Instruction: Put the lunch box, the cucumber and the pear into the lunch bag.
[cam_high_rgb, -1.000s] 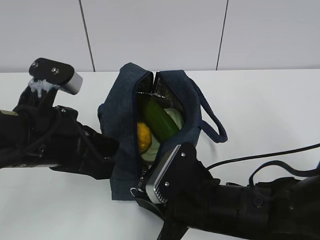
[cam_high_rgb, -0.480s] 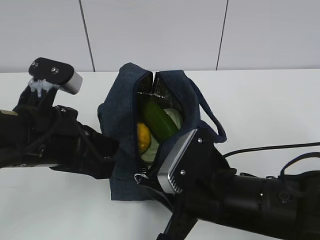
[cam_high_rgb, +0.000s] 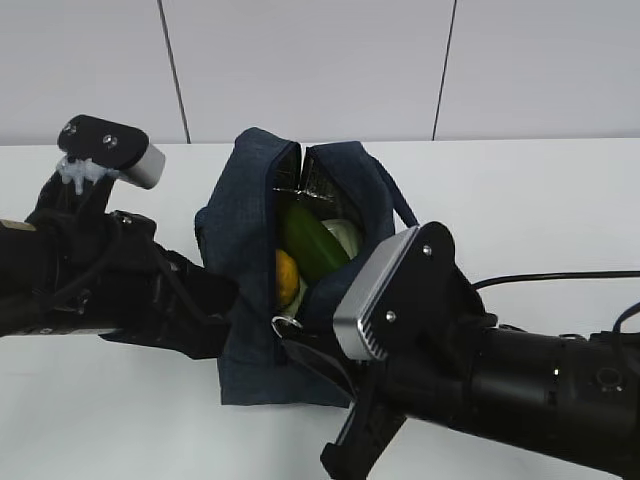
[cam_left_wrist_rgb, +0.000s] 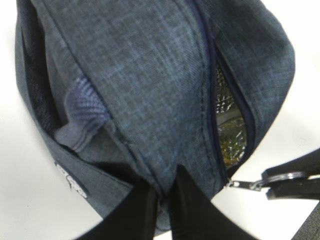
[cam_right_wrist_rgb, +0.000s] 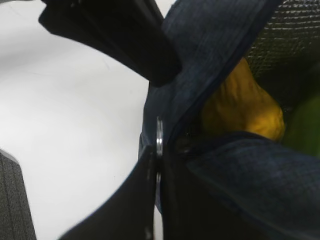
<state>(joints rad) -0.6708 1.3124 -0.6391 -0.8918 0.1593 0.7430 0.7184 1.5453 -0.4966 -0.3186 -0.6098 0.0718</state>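
Note:
The navy lunch bag (cam_high_rgb: 240, 230) stands open at the table's middle. Inside it lie the dark green cucumber (cam_high_rgb: 308, 243), the yellow-orange pear (cam_high_rgb: 286, 275) and the pale lid of the lunch box (cam_high_rgb: 345, 236). My left gripper (cam_left_wrist_rgb: 165, 192) is shut on a fold of the bag's fabric (cam_left_wrist_rgb: 150, 110) at its near left end. My right gripper (cam_right_wrist_rgb: 159, 165) is shut on the silver ring pull (cam_right_wrist_rgb: 159, 137) of the zipper at the bag's near end; the pull also shows in the left wrist view (cam_left_wrist_rgb: 280, 176). The pear (cam_right_wrist_rgb: 240, 107) shows just behind the zipper.
The bag's strap handle (cam_high_rgb: 405, 212) hangs off its right side. The silvery lining (cam_left_wrist_rgb: 227, 135) shows through the zipper gap. The white table (cam_high_rgb: 520, 200) runs back to a grey panelled wall.
My right arm has moved up with the ring pull in it. The bag's opening has narrowed at the near end. The left arm has stayed put.

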